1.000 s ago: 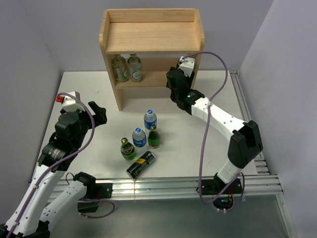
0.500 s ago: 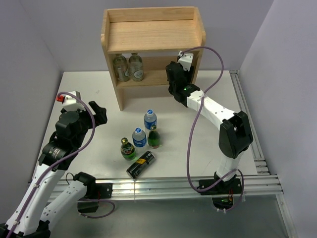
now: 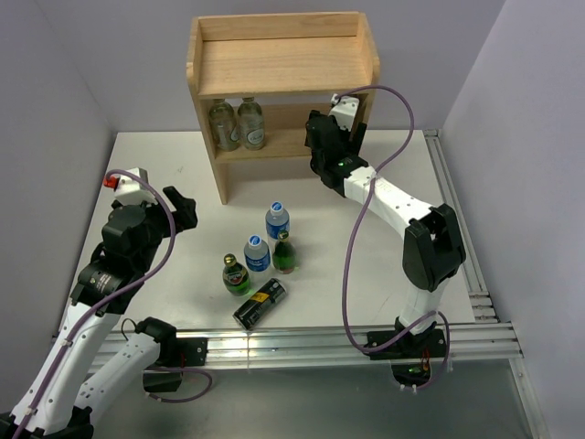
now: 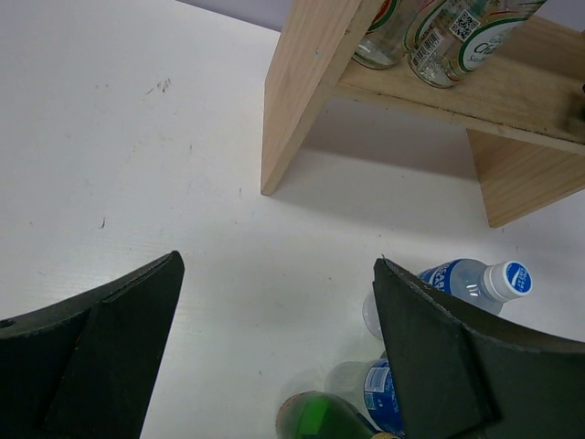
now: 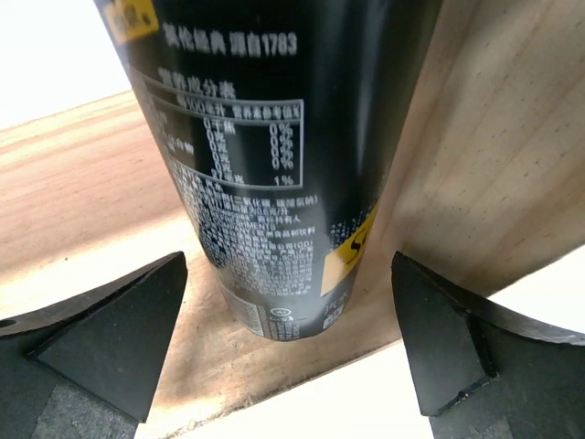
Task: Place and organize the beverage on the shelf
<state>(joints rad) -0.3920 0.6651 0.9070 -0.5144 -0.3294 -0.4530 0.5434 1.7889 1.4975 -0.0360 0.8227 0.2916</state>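
With the black can (image 5: 274,183) upright on the lower board of the shelf (image 3: 283,69), upper centre overhead, the right end effector (image 5: 288,293), spread wide and empty, should retreat straight without clipping it.

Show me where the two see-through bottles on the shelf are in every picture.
Top external: the clear bottles stand left on the lower board of the shelf.
Left wrist: top edge, right of middle, only their lower parts.
Right wrist: not in it.
Shared landmark: the shelf's light wood.
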